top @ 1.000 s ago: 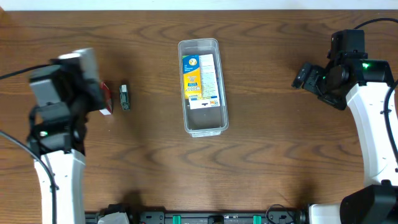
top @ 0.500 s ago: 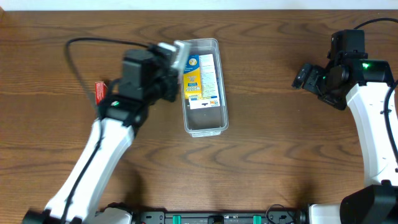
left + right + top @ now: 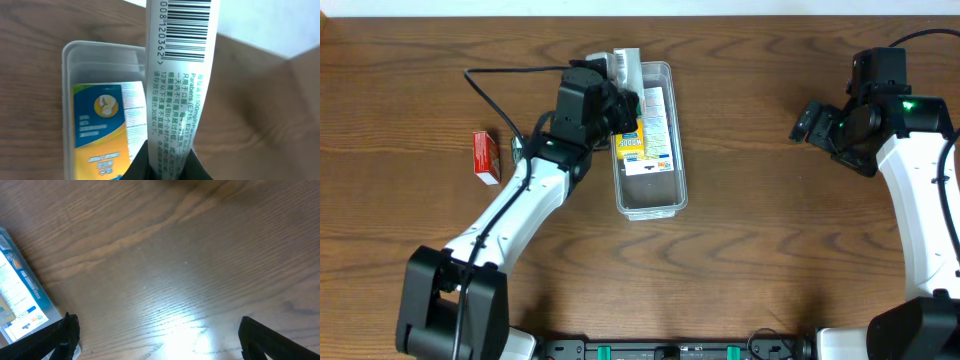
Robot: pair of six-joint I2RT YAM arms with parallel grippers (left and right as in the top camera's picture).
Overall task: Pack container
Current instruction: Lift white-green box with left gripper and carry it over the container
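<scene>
Two arms flank the container [image 3: 650, 200], a clear, long bin lying lengthwise on the wooden table [image 3: 770, 260]. A yellow-and-blue box [image 3: 645, 125] rests flat on its floor, label up, filling the far part of the container and leaving the near end bare. The left hand [image 3: 612, 92] is over the container's far left corner, clenched on a white carton [image 3: 626, 64] that rises steeply above the rim there. From the left wrist, the white carton [image 3: 180, 75] runs from between the dark fingers [image 3: 137, 167] of the left hand [image 3: 167, 167] up and out of the top of the picture, with its barcode and fine print facing the camera. Beside it is the container [image 3: 100, 52] with the yellow-and-blue box [image 3: 100, 130] inside, and the carton overlaps one long wall of the container. Whether the carton touches the container cannot be told. The right hand [image 3: 810, 122] is well to the right of the container, over bare table. From the right wrist, the right hand [image 3: 157, 335] has its fingers [image 3: 62, 335] spread wide, grasping nothing, with only wood grain between them. An edge of the yellow-and-blue box [image 3: 17, 290] shows at the left of that picture. A small red box [image 3: 486, 157] lies on the table well to the left of the container, on the far side of the left arm.
</scene>
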